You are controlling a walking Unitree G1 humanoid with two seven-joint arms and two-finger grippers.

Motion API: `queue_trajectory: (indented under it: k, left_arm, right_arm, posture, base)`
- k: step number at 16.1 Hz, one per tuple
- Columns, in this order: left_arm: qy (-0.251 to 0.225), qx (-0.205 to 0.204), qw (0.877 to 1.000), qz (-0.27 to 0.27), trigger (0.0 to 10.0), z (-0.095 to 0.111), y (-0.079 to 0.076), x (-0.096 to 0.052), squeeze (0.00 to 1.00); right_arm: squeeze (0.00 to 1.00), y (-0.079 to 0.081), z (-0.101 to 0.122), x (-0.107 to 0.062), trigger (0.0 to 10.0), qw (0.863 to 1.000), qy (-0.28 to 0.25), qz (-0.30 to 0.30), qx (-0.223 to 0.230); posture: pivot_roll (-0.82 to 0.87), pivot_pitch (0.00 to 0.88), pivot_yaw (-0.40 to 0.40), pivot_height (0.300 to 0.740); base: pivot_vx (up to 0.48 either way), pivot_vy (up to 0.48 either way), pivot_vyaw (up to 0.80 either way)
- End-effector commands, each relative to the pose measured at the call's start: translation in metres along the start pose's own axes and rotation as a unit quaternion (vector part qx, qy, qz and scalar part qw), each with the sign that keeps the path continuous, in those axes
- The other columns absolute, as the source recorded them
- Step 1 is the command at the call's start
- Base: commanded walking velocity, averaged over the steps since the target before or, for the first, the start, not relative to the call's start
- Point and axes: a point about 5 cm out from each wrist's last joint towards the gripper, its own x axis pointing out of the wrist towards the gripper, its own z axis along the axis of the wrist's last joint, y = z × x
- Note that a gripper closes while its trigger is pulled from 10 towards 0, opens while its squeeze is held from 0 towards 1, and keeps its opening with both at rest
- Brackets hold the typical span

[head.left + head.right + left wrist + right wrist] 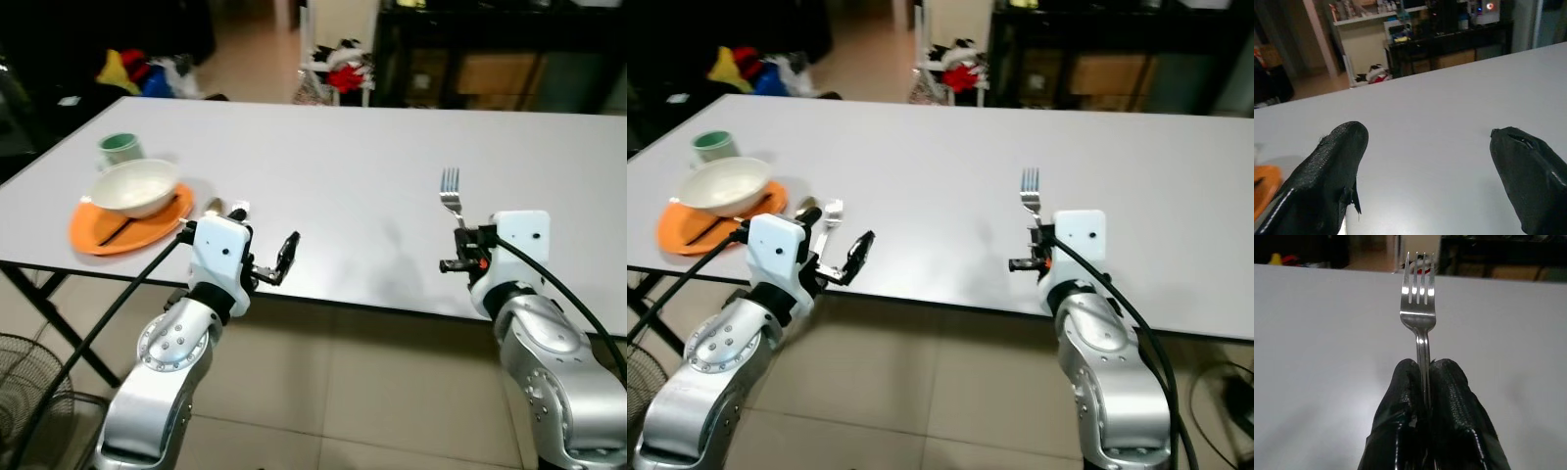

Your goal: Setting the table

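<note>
Right end effector [1422,382] pinched the fork [1419,298] by its handle, tines forward over the table [333,166], ready for placing; left end effector [266,257] gaped wide, empty.

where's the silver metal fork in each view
Left eye view: silver metal fork, right of centre, tines away from the robot, handle in the right gripper.
Right eye view: right of centre.
Right wrist view: upper centre, clamped between the fingers.
Shared landmark: white table.
</note>
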Motion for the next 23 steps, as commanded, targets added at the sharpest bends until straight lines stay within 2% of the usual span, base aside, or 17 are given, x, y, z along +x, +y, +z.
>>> queue_trajectory:
  k: [1, 6, 10, 14, 18, 20, 23]
  left_arm:
    - [-0.005, 0.004, 1.0, 0.001, 10.0, 0.003, 0.001, 0.001, 0.0]
    - [-0.002, 0.008, 1.0, -0.006, 10.0, 0.001, 0.002, 0.002, 0.0]
    - [0.012, 0.037, 0.999, -0.037, 10.0, -0.001, 0.001, 0.003, 0.0]
    - [0.013, 0.042, 0.998, -0.051, 10.0, -0.002, -0.001, 0.002, 0.0]
    - [0.034, 0.054, 0.992, -0.109, 10.0, -0.006, -0.009, -0.006, 0.0]
    - [0.04, 0.053, 0.99, -0.127, 10.0, -0.008, -0.011, -0.009, 0.0]
    - [0.051, 0.044, 0.981, -0.183, 10.0, -0.009, -0.019, -0.015, 0.0]
  right_arm:
    - [0.0, 0.002, 0.002, 0.0, 10.0, 1.0, -0.001, 0.011, 0.001]
    - [0.0, 0.01, -0.004, 0.001, 10.0, 0.999, 0.021, 0.036, -0.002]
    - [0.0, 0.02, -0.017, 0.011, 10.0, 0.996, 0.079, 0.046, -0.018]
    - [0.0, 0.026, -0.025, 0.022, 10.0, 0.992, 0.122, 0.035, -0.012]
    - [0.0, 0.025, -0.038, 0.034, 10.0, 0.987, 0.161, -0.008, 0.005]
    - [0.0, 0.027, -0.042, 0.037, 10.0, 0.986, 0.167, -0.019, 0.011]
    - [0.0, 0.025, -0.043, 0.041, 10.0, 0.986, 0.162, -0.044, 0.019]
  posture:
    - [0.04, 0.0, 0.044, 0.74]
    - [0.05, 0.0, 0.049, 0.74]
    - [0.05, 0.0, 0.063, 0.74]
    - [0.06, 0.0, 0.056, 0.74]
    - [0.09, 0.0, 0.061, 0.74]
    - [0.09, 0.0, 0.063, 0.74]
    - [0.09, 0.0, 0.068, 0.74]
  base:
    - [0.322, 0.0, -0.8]
    - [0.32, 0.0, 0.0]
    - [0.069, 0.0, 0.0]
    - [0.0, 0.0, 0.0]
    - [0.0, 0.0, 0.0]
    - [0.0, 0.0, 0.0]
    - [0.0, 0.0, 0.0]
